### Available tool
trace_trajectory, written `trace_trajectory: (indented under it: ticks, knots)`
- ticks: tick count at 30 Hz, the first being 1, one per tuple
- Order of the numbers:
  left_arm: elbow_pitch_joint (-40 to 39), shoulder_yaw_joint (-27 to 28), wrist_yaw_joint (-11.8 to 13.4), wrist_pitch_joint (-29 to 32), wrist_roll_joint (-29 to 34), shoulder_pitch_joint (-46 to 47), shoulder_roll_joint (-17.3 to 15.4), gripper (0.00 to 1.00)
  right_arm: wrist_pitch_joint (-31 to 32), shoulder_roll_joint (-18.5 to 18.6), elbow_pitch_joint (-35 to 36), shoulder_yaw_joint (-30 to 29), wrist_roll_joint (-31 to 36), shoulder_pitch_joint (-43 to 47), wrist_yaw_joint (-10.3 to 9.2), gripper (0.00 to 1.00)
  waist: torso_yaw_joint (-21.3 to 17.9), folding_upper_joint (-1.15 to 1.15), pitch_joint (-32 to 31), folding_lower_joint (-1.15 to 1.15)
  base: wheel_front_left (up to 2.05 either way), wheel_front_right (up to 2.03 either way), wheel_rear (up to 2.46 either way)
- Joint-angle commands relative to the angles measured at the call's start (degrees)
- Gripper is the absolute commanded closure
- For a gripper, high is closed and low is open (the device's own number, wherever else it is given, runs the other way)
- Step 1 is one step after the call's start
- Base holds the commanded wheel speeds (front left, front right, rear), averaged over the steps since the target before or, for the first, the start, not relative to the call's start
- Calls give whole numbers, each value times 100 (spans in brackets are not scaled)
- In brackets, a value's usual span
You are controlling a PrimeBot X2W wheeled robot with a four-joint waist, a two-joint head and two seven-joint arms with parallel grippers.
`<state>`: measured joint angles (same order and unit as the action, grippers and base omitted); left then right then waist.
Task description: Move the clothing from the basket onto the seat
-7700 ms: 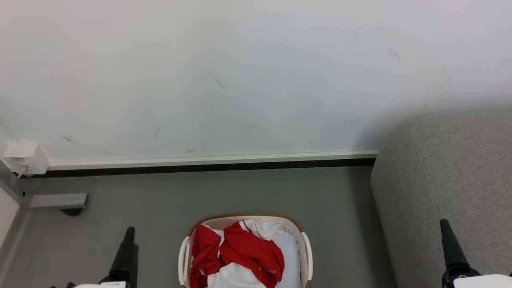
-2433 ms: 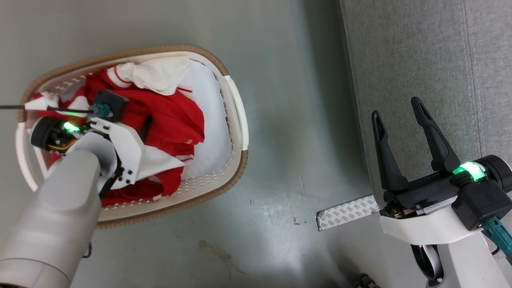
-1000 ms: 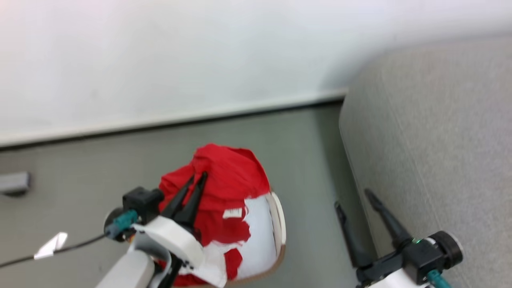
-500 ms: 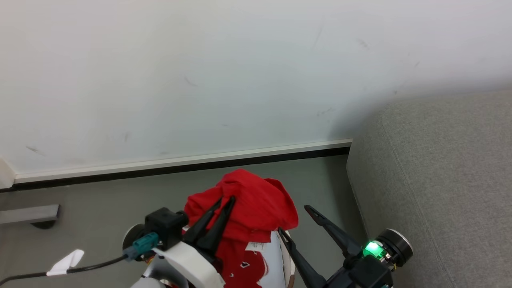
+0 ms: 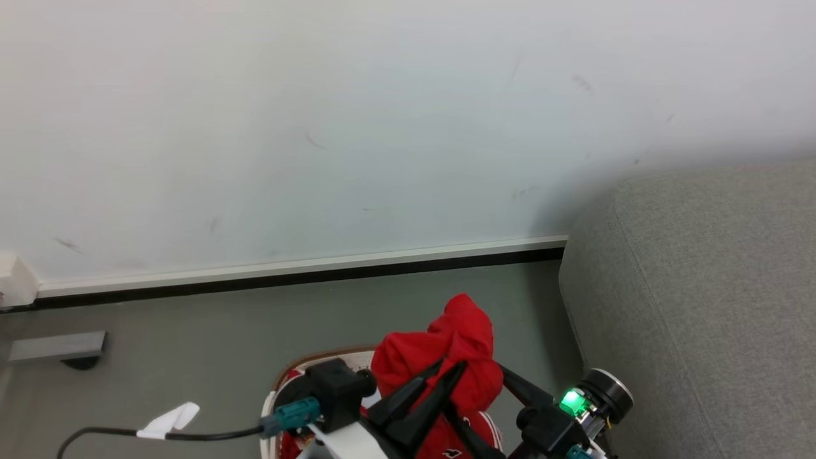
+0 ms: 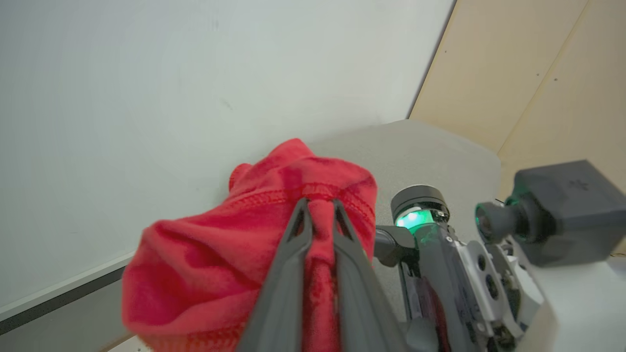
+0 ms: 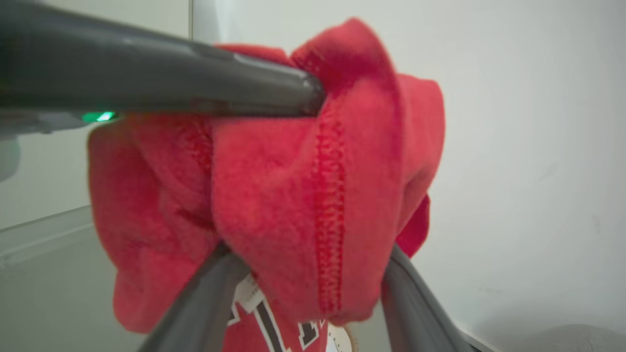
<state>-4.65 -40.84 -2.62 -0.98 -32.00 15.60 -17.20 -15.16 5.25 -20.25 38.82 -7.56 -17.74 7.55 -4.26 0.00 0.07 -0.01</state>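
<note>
My left gripper point(image 5: 451, 366) is shut on a bunch of red clothing point(image 5: 446, 347), which it holds up above the basket point(image 5: 306, 362). Of the basket I see a stretch of brown rim, the white left side and some red clothing inside, at the bottom of the head view. In the left wrist view the two fingers point(image 6: 320, 205) pinch a stitched red hem point(image 6: 205, 264). My right gripper point(image 5: 478, 398) is open, and its fingers point(image 7: 308, 252) straddle the hanging red fabric point(image 7: 274, 195) from the right. The left gripper's finger point(image 7: 195, 88) crosses above it. The grey seat point(image 5: 701, 287) stands at the right.
A white wall with a baseboard point(image 5: 306, 268) runs behind the grey floor. A grey metal bracket point(image 5: 57, 347) and a white box point(image 5: 13, 284) sit at the far left. A black cable with a white tag point(image 5: 169, 421) trails off my left wrist.
The left gripper has carried the red clothing to the right. The right gripper has closed in until its open fingers stand on either side of the fabric. The head camera has shifted a little.
</note>
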Motion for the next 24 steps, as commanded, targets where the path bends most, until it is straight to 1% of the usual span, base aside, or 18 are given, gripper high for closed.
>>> trace_trajectory:
  ticks: [1, 2, 3, 4, 5, 10, 11, 12, 13, 14, 19, 24]
  knots:
    - [-46, -51, -71, 58, -84, -85, 5, 100, 0, -41, -46, 69, -141, -103, -12, 0, 12, 0, -28, 1, 0, 0, 0]
    - [-42, -72, -87, 74, -107, -96, 11, 100, 0, -59, -28, 71, -197, -108, -12, 0, 11, 0, -36, 1, 0, 0, 0]
    - [-30, -89, -82, 79, -102, -110, 12, 100, 0, -69, -31, 92, -259, -105, -12, 48, 9, 0, -41, 1, 0, 0, 0]
    - [-14, -100, -81, 83, -115, -122, 10, 100, 0, -78, -7, 131, -313, -114, -12, 77, 6, 0, -45, 1, 0, 0, 0]
    - [0, -103, -78, 78, -124, -130, 7, 100, 0, -86, 9, 131, -386, -115, -12, 99, 0, 0, -49, 1, 0, 0, 0]
    - [65, -95, -45, 65, -139, -150, -23, 100, -2, -68, 98, 45, -594, -80, -12, 100, -48, 0, -56, 1, 0, 0, 0]
    - [78, -74, -17, 39, -126, -154, -27, 74, -2, -66, 124, -9, -643, -57, -12, 100, -67, 0, -54, 1, 0, 0, 0]
    - [89, -58, 12, 11, -114, -157, -27, 54, -2, -55, 144, -56, -683, -33, -12, 100, -90, 0, -50, 1, 0, 0, 0]
    - [98, -47, 21, 0, -99, -161, -35, 15, -2, -39, 167, -111, -704, -19, -12, 100, -119, 0, -44, 1, 0, 0, 0]
    - [107, -38, 40, -17, -76, -161, -46, 0, -2, -33, 190, -186, -742, 2, -12, 100, -149, 0, -36, 1, 0, 0, 0]
    - [141, -19, 102, -92, 16, -146, -84, 0, -2, 10, 286, -475, -785, 52, -12, 100, -333, 0, 5, 1, 0, 0, 0]
    - [164, -9, 147, -168, 74, -129, -113, 0, -2, 76, 444, -874, -751, 118, -12, 100, -736, 0, 87, 1, 0, 0, 0]
